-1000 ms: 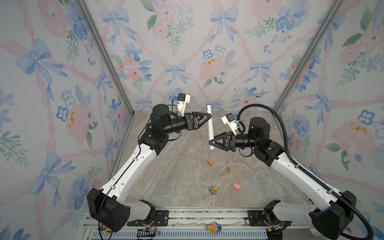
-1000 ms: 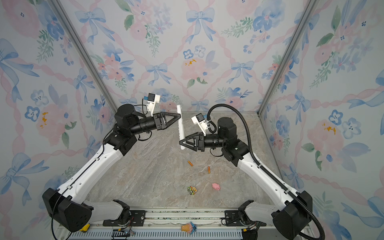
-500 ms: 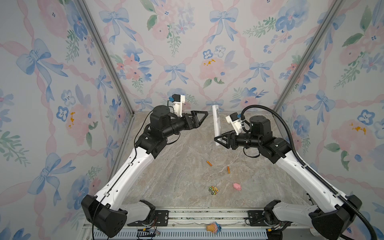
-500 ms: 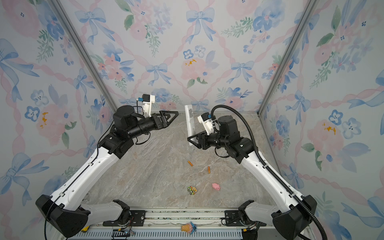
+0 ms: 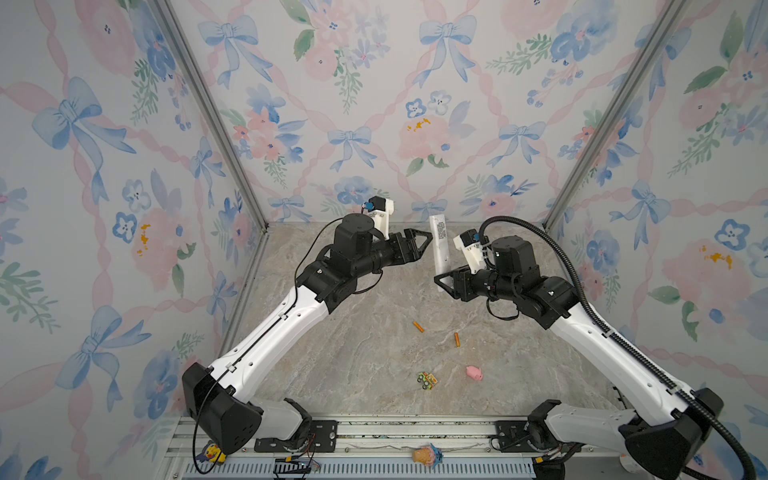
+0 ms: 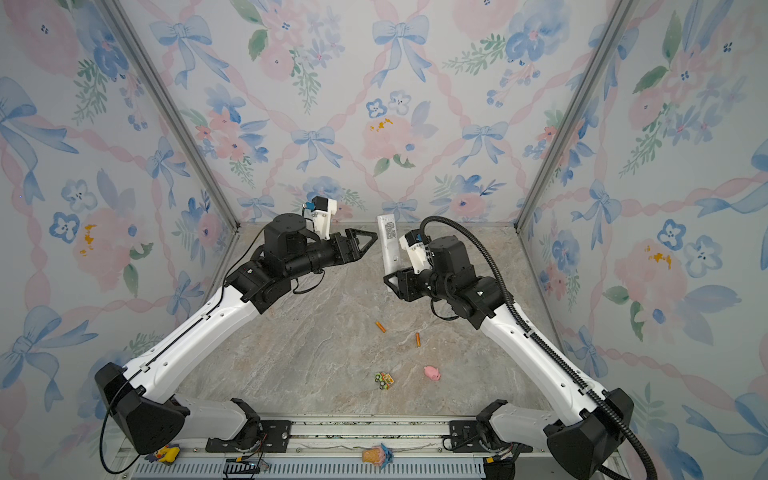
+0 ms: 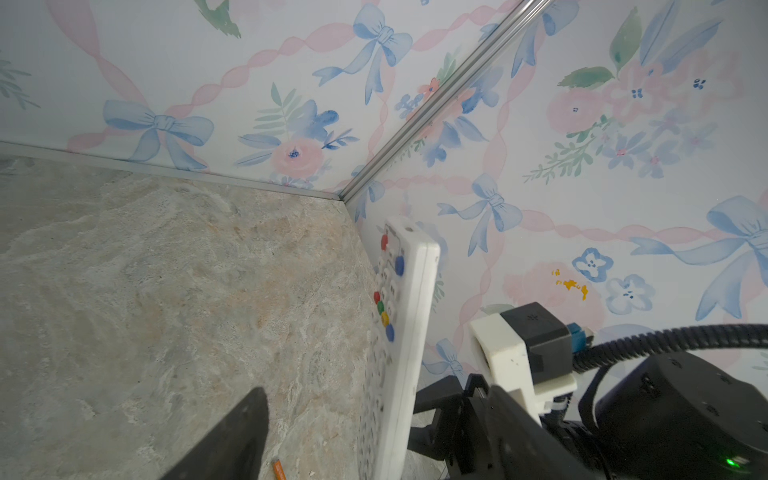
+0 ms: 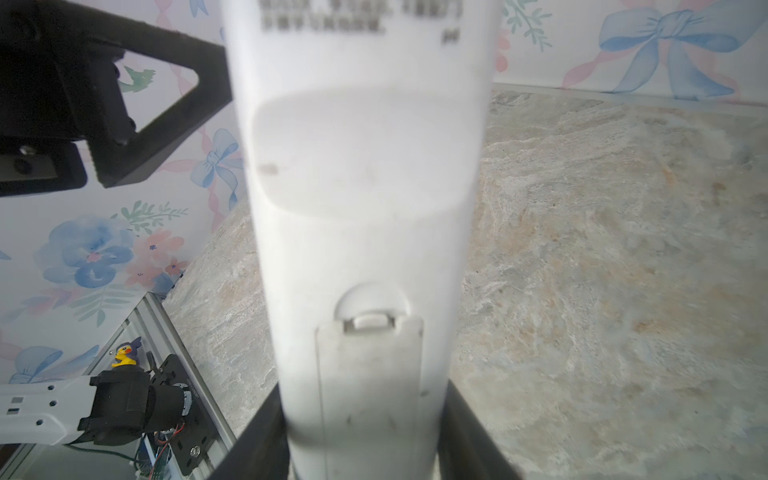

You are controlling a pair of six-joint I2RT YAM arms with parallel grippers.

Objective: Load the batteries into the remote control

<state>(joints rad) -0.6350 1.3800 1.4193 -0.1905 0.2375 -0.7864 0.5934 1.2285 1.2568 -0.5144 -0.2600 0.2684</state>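
Remote [image 5: 440,245] stands almost straight up in the air, over the far part of the table [image 5: 353,340], close to the back wall. The right pincer [image 5: 443,277] is closed on its bottom end. In the right wrist view one black finger [image 8: 257,440] sits on each long side of the remote.

The plain white back of the remote faces that wrist camera. The little cover [image 8: 370,386] on the back is shut. The coloured buttons [image 7: 384,307] are on the other face, up near the top end.

The left pincer [image 5: 424,240] points at the remote from the left side, up by its top half. Its jaws stand open. In both top views its tip is just beside the remote's left edge. In the left wrist view the remote shows between its two fingers [image 7: 232,436]. I cannot tell if either finger touches it.

The two batteries [image 5: 418,326] lie flat on the table, a little apart from each other. They are nearer the front than the remote and well away from both pincers. A pink pig [image 5: 473,372] lies nearer the front than they do.
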